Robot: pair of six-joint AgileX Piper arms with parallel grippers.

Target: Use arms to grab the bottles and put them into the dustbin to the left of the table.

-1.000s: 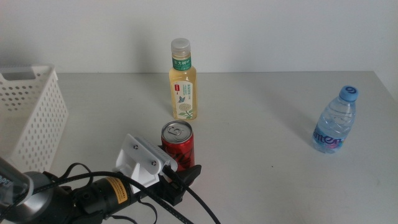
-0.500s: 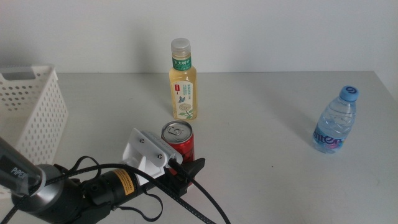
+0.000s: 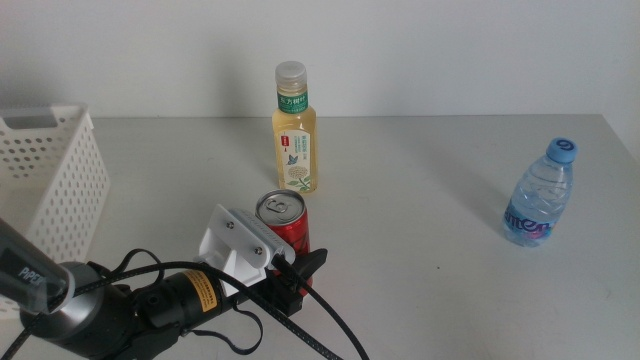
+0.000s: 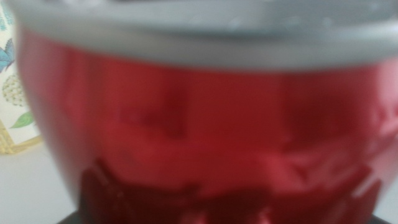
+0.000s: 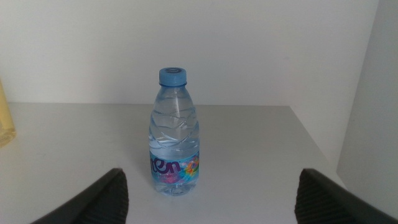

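The red soda can (image 3: 287, 226) stands tilted slightly near the table's front middle, and it fills the left wrist view (image 4: 199, 124). My left gripper (image 3: 299, 264) reaches in from the lower left and is shut on the can; one dark finger (image 3: 316, 264) shows to its right. Behind it stands the yellow tea bottle (image 3: 294, 135). At the far right is the small blue-capped water bottle (image 3: 538, 195), upright. My right gripper (image 5: 211, 198) is open, facing that water bottle (image 5: 174, 134) from a distance. The white perforated dustbin (image 3: 50, 185) sits at the left.
The light-grey table (image 3: 420, 280) lies bare between the can and the water bottle. A thick black cable (image 3: 320, 335) trails from the left arm along the front edge. A white wall backs the table.
The left gripper moved forward around the red can and closed on it. The can has since shifted slightly up and left and tilted. Both bottles stayed put.
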